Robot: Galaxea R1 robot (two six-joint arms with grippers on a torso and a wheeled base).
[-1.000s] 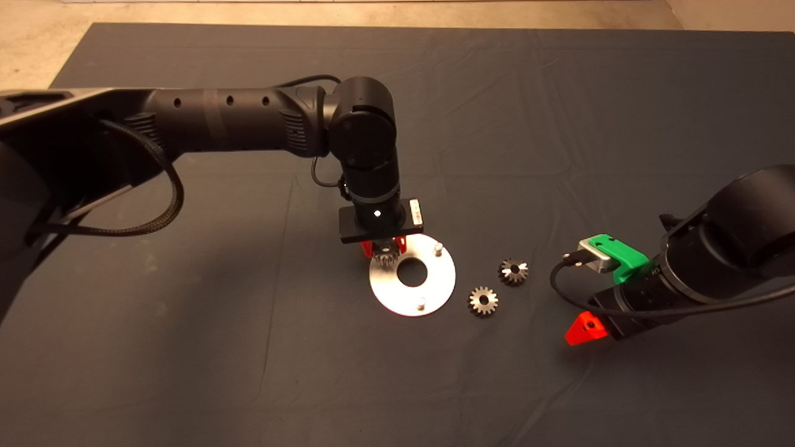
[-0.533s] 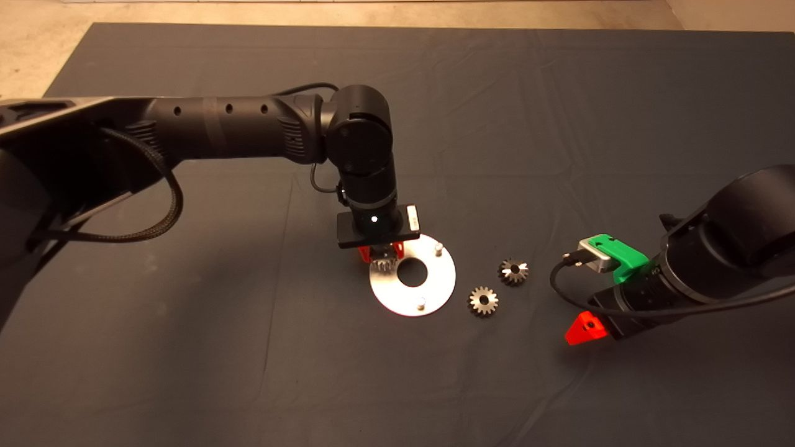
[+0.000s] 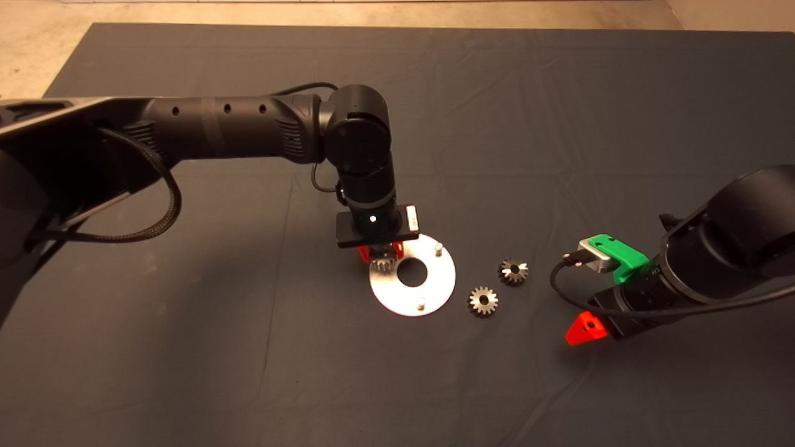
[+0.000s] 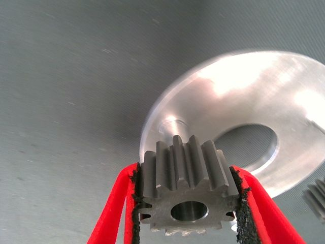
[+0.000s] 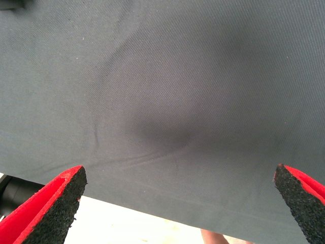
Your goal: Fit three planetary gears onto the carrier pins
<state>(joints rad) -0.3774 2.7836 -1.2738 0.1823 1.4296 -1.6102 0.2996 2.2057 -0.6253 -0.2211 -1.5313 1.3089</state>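
Observation:
The white carrier disc (image 3: 388, 297) lies mid-mat with two pins showing, one at its far right (image 3: 438, 249) and one at its near edge (image 3: 421, 303). My left gripper (image 3: 381, 253) hangs over the disc's far-left rim, shut on a planetary gear (image 3: 383, 263). In the left wrist view this gear (image 4: 186, 188) sits clamped between the black pads (image 4: 136, 203), just over the disc (image 4: 254, 96) and a low pin (image 4: 170, 123). Two more gears (image 3: 483, 301) (image 3: 513, 271) lie on the mat right of the disc. My right gripper (image 5: 177, 203) waits at the lower right, open over bare mat.
The dark mat (image 3: 186, 347) has wrinkles. Beige floor (image 3: 37, 49) runs beyond its far and left edges. The right arm's body (image 3: 714, 261) sits close to the right of the loose gears.
The left gripper has shifted slightly left and down with the gear, settling over the disc's far-left rim. The right arm has not moved.

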